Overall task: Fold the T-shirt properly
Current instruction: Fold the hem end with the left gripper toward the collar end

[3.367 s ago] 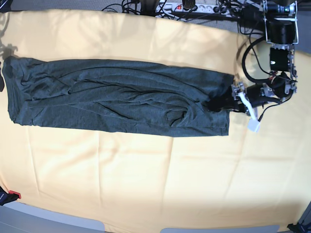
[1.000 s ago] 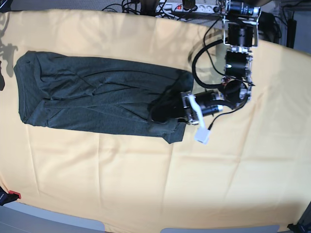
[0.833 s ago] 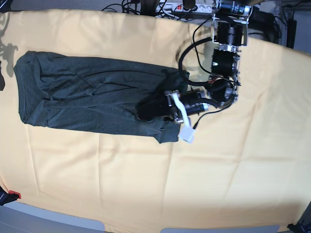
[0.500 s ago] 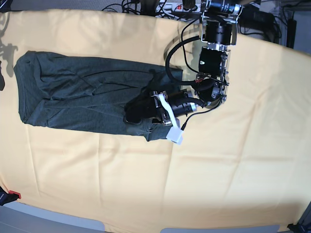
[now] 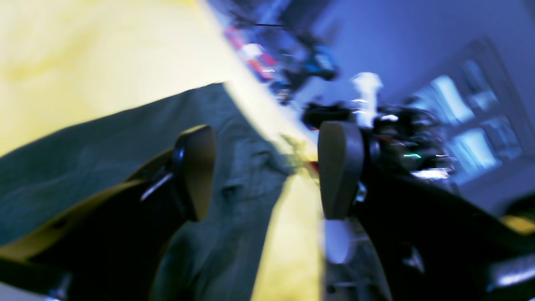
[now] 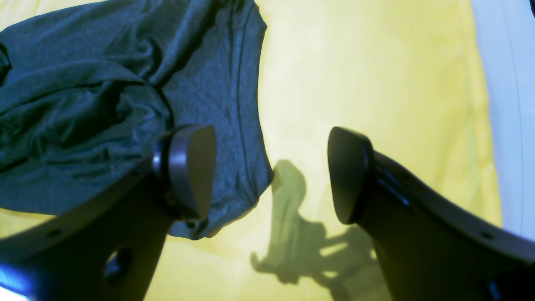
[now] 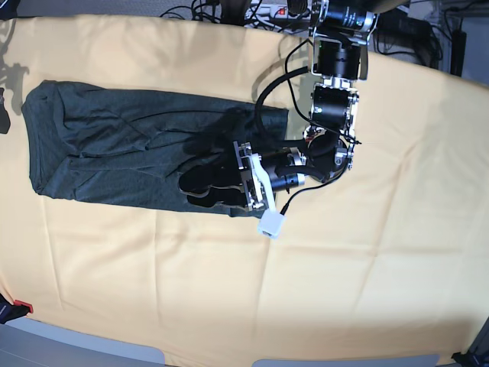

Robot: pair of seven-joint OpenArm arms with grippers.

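- Hovering over the folded-in end of the T-shirt [image 7: 137, 149], the left claw [image 7: 200, 182] stands spread wide in its wrist view, pads apart with only cloth and yellow cover showing between them; nothing is gripped.
- Right claw [image 6: 269, 171] is likewise spread and empty, poised above the shirt's other end, one pad over the hemmed edge and the other over bare yellow cloth [image 6: 376, 75].
- T-shirt lies on the desk as a long dark band running across the base view, one end near that view's left edge, the other under the left claw around mid-desk.
- Progress, by my reading: sides and sleeves look tucked in lengthwise, and one end appears doubled over onto the body. The fold under the left claw looks rumpled, with loose wrinkles along the band.
- Left to do, as a judgement: at least one more crosswise fold to make a compact packet, then smoothing.
- Edges: the long lower hem in the base view runs fairly straight; the folded end is hidden beneath the left arm, so its alignment cannot be told.
- Open room: broad bare yellow cover below the shirt and to the base view's right; the cable clutter [image 7: 260, 11] along the far edge is close behind the left arm.
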